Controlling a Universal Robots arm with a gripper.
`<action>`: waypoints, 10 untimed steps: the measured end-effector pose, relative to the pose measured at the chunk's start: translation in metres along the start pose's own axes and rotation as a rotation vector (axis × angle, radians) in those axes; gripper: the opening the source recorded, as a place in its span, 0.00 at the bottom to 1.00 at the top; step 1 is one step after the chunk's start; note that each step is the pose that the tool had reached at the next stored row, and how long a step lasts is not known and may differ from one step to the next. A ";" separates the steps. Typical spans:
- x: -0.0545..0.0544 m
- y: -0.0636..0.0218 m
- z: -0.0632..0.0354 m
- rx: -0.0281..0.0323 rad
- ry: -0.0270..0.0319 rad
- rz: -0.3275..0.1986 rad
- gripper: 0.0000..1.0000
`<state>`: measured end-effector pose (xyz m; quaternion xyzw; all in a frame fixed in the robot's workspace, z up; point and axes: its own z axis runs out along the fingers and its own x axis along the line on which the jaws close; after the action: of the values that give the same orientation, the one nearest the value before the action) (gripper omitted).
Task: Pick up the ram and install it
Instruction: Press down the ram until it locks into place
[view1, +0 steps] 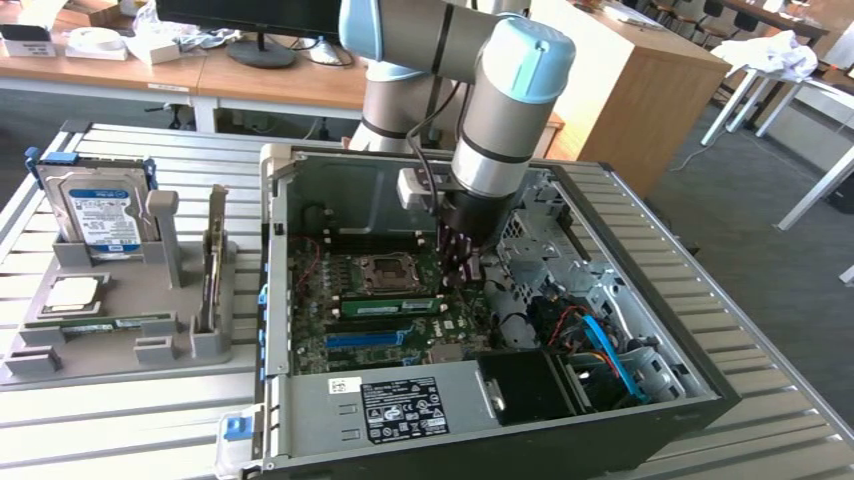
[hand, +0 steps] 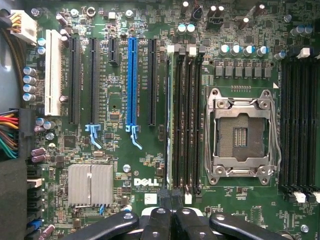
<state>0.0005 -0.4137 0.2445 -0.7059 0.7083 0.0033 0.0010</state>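
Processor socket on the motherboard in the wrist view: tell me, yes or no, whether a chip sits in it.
No, the processor socket stands open inside its metal frame, its bare contact bed showing and no silver chip seated there.

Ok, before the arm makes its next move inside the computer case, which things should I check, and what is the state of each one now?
1. Long green memory stick lies along a slot beside the square silver processor socket: ok.
2. Stick pressed fully home, end latches closed: cannot tell.
3. Jaws of the black gripper shut: ok.
4. Anything held between the jaws: no.
5. Processor socket free of loose parts: ok.
6. Gripper over the green motherboard, close to the stick's end: ok.
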 end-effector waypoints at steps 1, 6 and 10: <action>0.000 0.0000 0.0000 0.0000 0.0001 0.000 0.10; 0.000 0.0000 0.0000 0.0000 0.0001 0.000 0.10; 0.000 0.0000 0.0008 0.0001 -0.0001 0.000 0.10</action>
<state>0.0005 -0.4135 0.2437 -0.7059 0.7083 0.0033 0.0010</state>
